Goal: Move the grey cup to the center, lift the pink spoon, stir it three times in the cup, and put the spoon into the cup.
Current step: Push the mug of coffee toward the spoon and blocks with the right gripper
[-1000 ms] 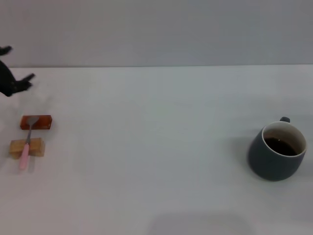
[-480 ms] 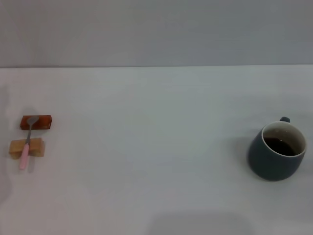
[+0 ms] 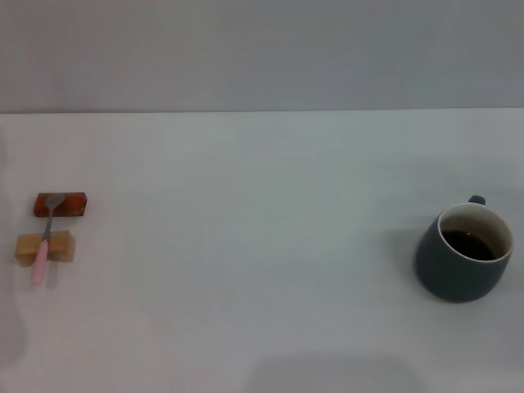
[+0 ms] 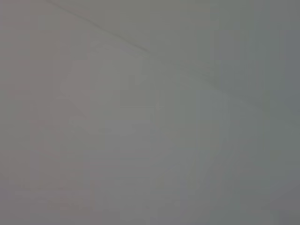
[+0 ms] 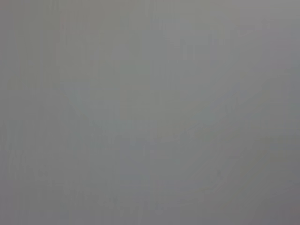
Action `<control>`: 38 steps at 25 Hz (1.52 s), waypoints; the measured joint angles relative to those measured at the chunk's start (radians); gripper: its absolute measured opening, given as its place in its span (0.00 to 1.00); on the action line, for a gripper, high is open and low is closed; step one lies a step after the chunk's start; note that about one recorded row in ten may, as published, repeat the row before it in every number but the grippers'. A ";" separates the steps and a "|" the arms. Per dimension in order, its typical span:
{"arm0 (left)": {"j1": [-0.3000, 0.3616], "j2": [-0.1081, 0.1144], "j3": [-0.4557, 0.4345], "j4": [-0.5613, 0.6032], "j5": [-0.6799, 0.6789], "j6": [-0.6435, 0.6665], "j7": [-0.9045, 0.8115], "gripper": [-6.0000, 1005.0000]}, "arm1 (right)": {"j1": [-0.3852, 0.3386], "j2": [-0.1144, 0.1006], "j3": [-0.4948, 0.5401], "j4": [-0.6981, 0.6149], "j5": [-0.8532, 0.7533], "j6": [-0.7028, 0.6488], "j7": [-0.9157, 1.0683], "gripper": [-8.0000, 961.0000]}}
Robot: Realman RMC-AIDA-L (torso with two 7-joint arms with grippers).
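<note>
Fingers of mine, left or right, do not show in any view, so I cannot tell if they are open or closed.

From my head view, the grey cup (image 3: 463,254) sits far over on my right side of the white table (image 3: 246,246), well apart from the middle. It stands upright with dark drink inside and its small handle points away from me. I think it has to slide to the middle first. The pink spoon (image 3: 43,239) lies far on my left. Its metal bowl rests on an orange-brown block (image 3: 69,205) and its pink handle crosses a tan wooden block (image 3: 56,246). I think the blocks prop it up so it is easy to pick.

My left wrist view shows only plain grey.

My right wrist view shows only plain grey too.
</note>
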 joint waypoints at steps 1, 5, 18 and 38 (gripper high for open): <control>0.003 0.001 0.010 -0.020 0.084 0.064 -0.170 0.79 | -0.012 0.000 -0.002 0.020 0.000 0.008 -0.004 0.56; 0.030 0.026 0.011 -0.010 0.232 0.079 -0.643 0.78 | -0.044 0.000 -0.003 0.068 -0.002 0.027 -0.010 0.56; 0.028 0.094 -0.050 -0.175 0.677 0.159 -1.777 0.75 | -0.077 0.006 -0.009 0.101 -0.003 0.049 -0.011 0.56; 0.060 0.099 -0.162 -0.302 0.756 0.213 -1.922 0.70 | -0.301 0.022 -0.359 0.195 0.128 -0.019 0.000 0.53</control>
